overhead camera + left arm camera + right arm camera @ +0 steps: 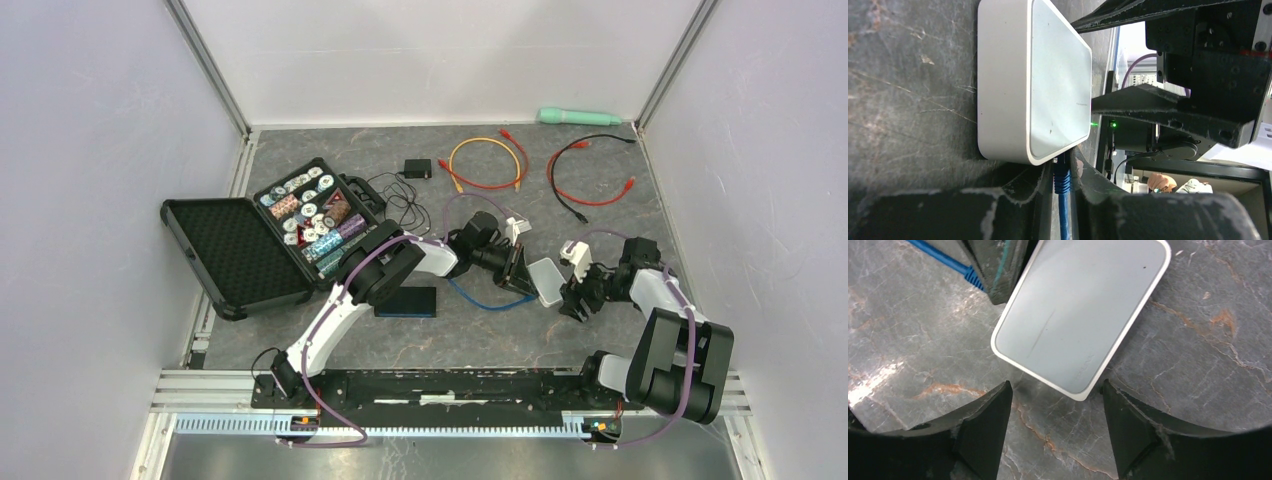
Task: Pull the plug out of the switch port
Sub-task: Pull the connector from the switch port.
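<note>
- the small white rounded-rectangle plastic network switch [547, 283] lies flat on the table, right of its middle and somewhat toward the near edge.
- the blue moulded cable plug [1061, 180] is in the switch's port on the long side that faces the left arm, so the pull itself is not yet done.
- the left hand [520, 270] is at that side. in its wrist view the two dark fingers [1038, 192] sit close on either side of the plug with almost no gap, so it reads as closed on the plug.
- the right hand [1057, 386] is spread wide at the opposite side. one corner of the switch lies between its fingers, which do not touch it, so the box is not braced.
- left to do, by my judgement: steady the switch, then draw the plug straight out along the thin blue cable [487, 303].
- the port opening and any latch tab on the plug are hidden under the switch's edge and behind the fingers, so i cannot tell whether the latch is pressed.
- in the top view the left hand covers the plug entirely.
- the actual pad contact on the plug is too dark to confirm.
</note>
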Available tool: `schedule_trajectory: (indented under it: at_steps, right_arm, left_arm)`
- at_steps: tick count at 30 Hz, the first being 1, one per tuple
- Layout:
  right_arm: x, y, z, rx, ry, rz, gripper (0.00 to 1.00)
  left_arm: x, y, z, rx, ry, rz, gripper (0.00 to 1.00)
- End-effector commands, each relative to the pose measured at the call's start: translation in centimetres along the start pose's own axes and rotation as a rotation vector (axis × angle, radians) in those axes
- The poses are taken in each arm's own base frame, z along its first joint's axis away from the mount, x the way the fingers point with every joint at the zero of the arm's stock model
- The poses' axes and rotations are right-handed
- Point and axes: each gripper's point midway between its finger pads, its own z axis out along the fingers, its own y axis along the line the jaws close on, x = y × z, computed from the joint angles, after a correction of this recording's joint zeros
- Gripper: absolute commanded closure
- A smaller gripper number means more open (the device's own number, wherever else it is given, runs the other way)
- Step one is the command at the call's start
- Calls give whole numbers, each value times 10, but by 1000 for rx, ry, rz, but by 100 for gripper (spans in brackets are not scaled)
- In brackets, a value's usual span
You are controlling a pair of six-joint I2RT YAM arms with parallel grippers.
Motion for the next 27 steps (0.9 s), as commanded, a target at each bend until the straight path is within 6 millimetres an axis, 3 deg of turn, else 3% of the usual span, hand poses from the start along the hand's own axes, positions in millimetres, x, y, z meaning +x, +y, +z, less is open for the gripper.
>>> schedule_trajectory:
  at_steps: [1, 5, 10, 27]
  right_arm:
    - [-17, 8, -10, -58, -33, -94, 20]
    - [-31, 1, -14, -18, -64, -60, 10]
    - [-40, -13, -6, 53, -73, 28, 8]
    - [-40, -28, 20, 100, 12, 159, 6]
  left_arm:
    - [5, 29, -7, -78, 9, -40, 98]
    - [-7, 20, -10, -61, -23, -66, 98]
    - [-18, 12, -7, -47, -48, -97, 98]
    - [-24, 12, -2, -46, -73, -148, 98]
